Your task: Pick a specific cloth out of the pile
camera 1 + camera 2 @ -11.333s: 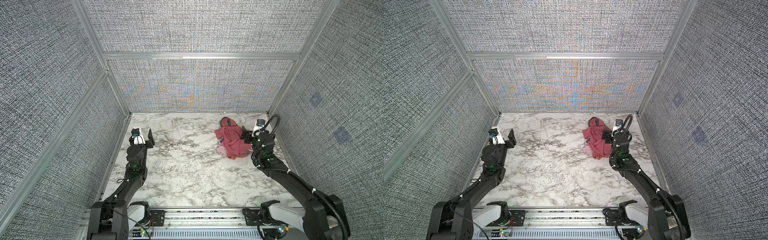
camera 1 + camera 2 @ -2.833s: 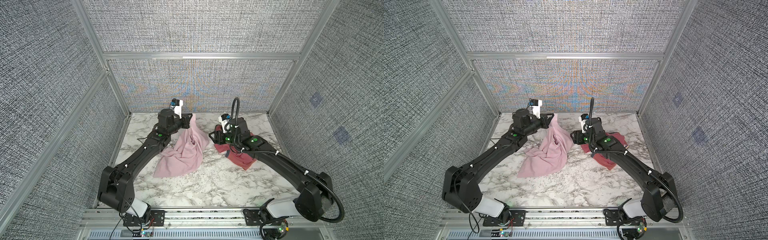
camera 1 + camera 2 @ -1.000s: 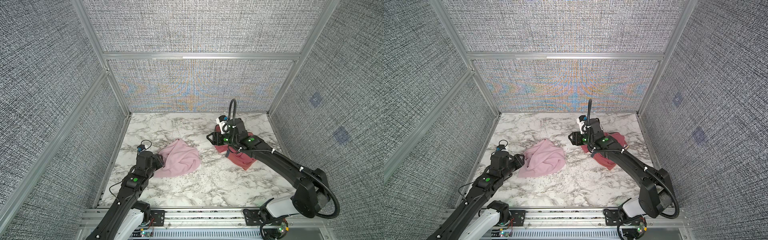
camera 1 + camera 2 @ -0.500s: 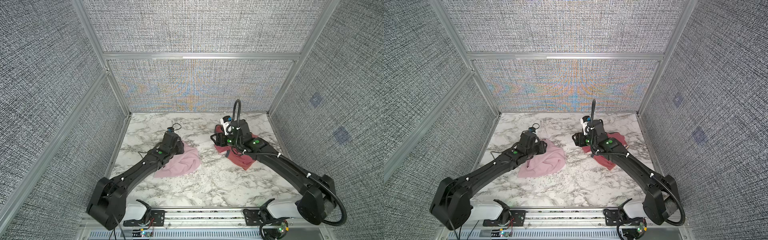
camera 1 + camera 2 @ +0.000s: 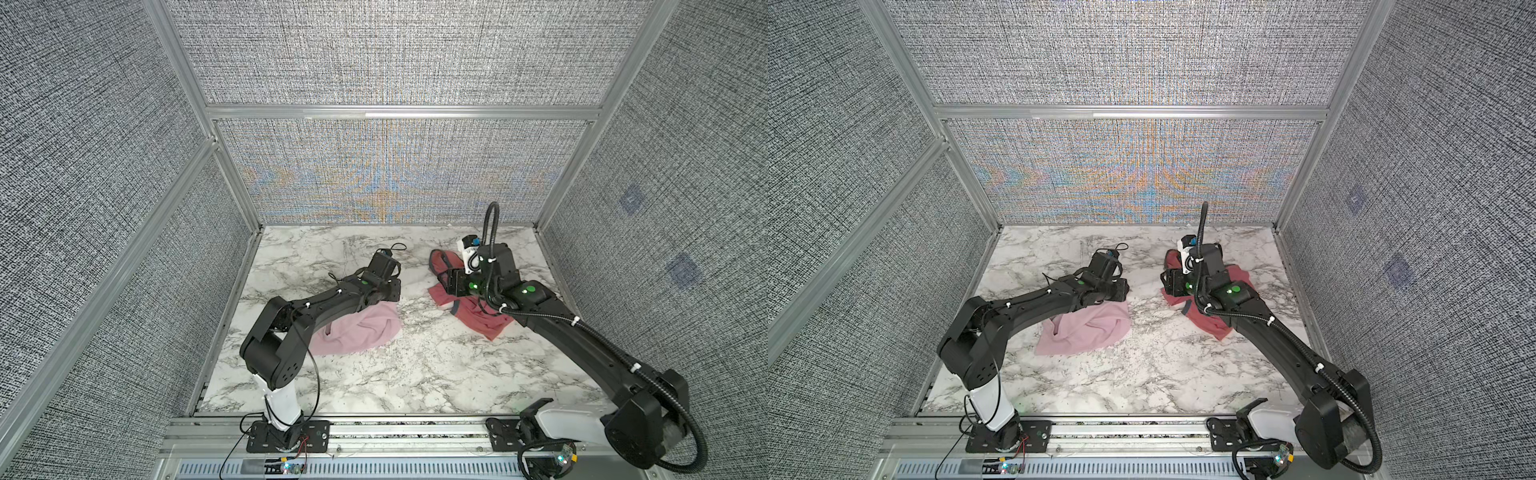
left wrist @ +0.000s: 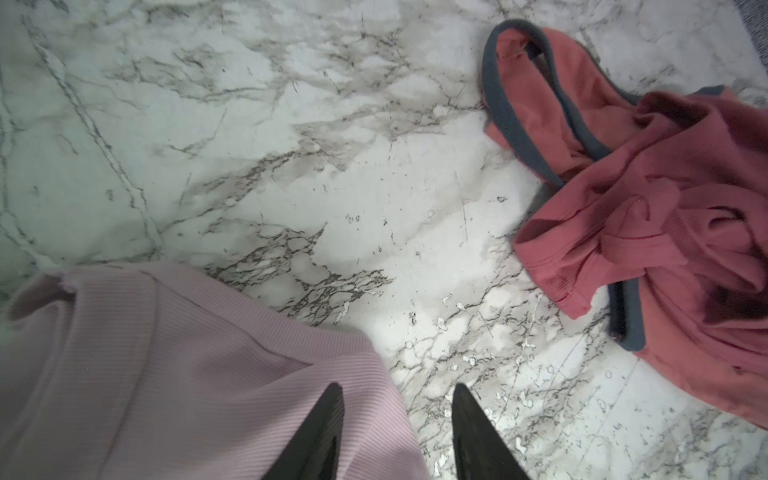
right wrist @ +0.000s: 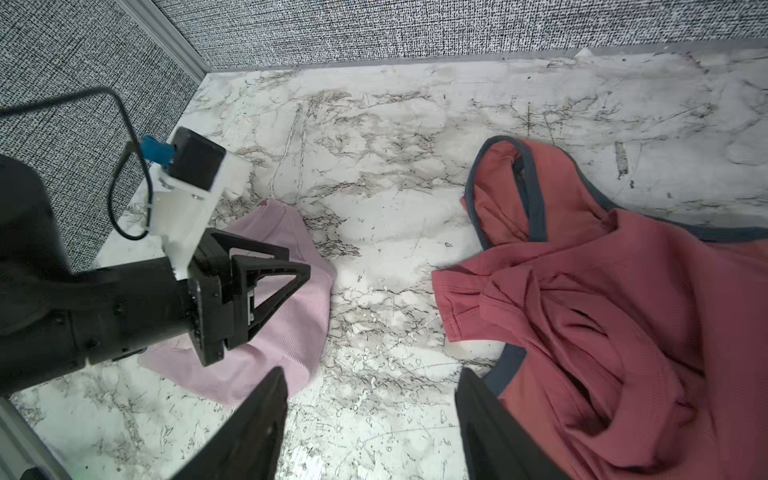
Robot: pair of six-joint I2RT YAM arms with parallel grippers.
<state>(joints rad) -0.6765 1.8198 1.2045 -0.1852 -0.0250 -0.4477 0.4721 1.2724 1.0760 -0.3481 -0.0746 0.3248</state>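
The pale pink cloth (image 5: 361,332) (image 5: 1092,328) lies crumpled on the marble, apart from the coral-red garment with grey-blue trim (image 5: 484,322) (image 5: 1210,326) to its right. My left gripper (image 5: 394,289) (image 5: 1123,291) hovers over the cloth's far right edge. It is open with nothing between its fingers; in the left wrist view (image 6: 397,399) one finger is over pink cloth (image 6: 166,365), the other over marble. My right gripper (image 5: 448,282) (image 7: 370,382) is open over the left edge of the red garment (image 7: 623,311).
The marble table (image 5: 415,374) is walled by grey fabric panels at the back and both sides (image 5: 395,174). A metal rail (image 5: 374,428) runs along the front edge. A strip of bare marble separates the two fabrics (image 6: 415,249).
The left arm has swung from the front left out over the pink cloth to its far edge. The cloth stays put. The right arm has shifted to the right.
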